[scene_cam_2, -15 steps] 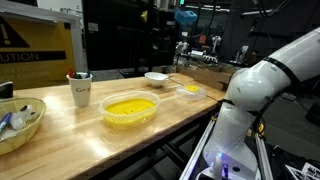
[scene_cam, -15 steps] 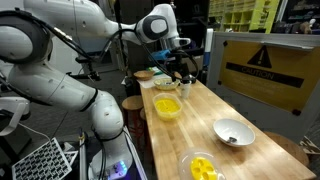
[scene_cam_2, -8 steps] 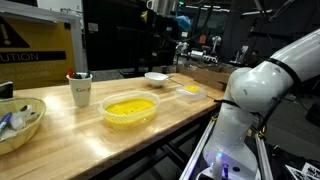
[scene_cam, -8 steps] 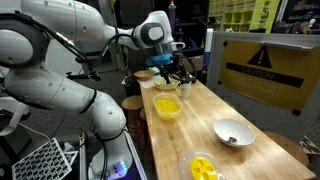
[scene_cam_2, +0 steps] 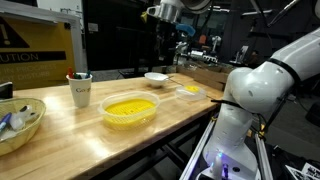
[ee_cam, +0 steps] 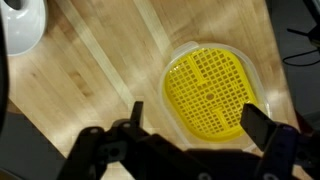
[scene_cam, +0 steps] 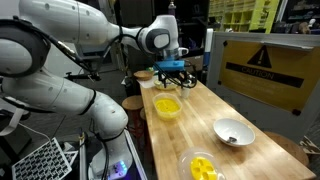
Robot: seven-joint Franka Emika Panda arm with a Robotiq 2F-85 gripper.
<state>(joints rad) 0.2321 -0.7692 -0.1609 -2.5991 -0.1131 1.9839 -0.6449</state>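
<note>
The round clear-rimmed bowl with a yellow gridded inside sits on the light wooden bench, about midway along it and close to the long edge beside the robot's base; both exterior views show it. The black claw hangs above it without touching, its fingers spread wide on either side of the bowl's near rim and holding nothing. In an exterior view the claw is over the bowl's far side.

A white bowl shows at the top left corner of the wrist view. Further along the bench are a white bowl with a small dark object inside and a small yellow-filled clear container near the end. A white cup and a wooden bowl of mixed items stand towards the opposite end.
</note>
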